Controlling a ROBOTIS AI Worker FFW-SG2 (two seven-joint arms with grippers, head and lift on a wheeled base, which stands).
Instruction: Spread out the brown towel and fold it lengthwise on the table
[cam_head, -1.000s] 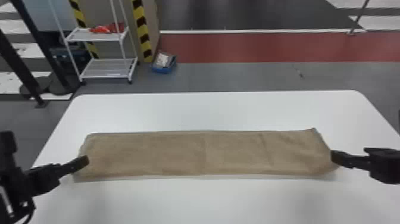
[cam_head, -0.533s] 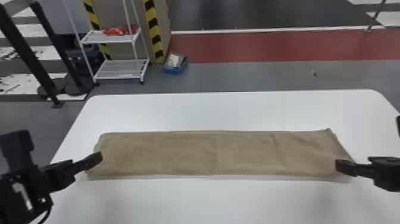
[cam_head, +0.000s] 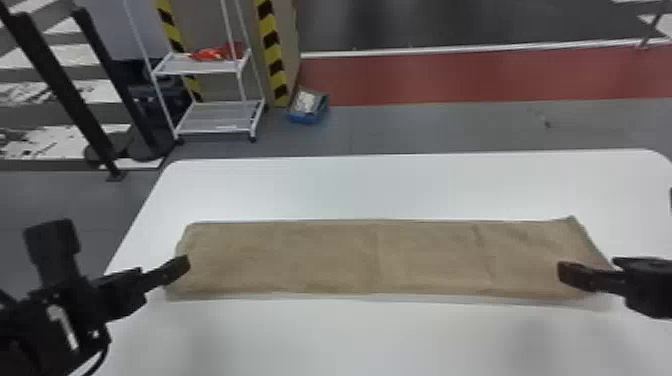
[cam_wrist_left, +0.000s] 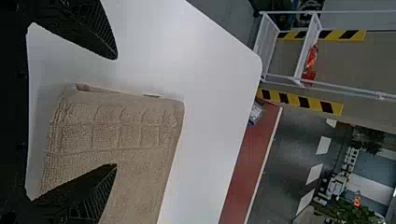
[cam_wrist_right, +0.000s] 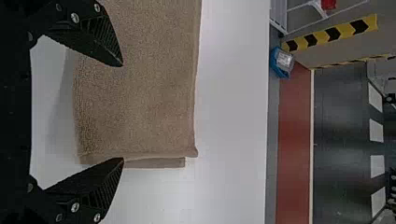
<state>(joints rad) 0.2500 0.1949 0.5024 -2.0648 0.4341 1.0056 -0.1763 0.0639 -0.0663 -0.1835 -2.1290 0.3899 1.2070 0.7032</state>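
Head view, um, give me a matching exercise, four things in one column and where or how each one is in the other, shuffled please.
1. towel
2. left tool
3. right tool
4. bin

A. near the towel's right end
B. blue, beyond the table
C. lying as a long brown strip
D. near the towel's left end

Pairs: 1-C, 2-D, 3-A, 4-B

From the robot's head, one view looks forward and down over the counter (cam_head: 380, 340); the two wrist views look from nearer, each at one end of the towel (cam_head: 325, 260), sharing the red floor strip (cam_head: 450, 75).
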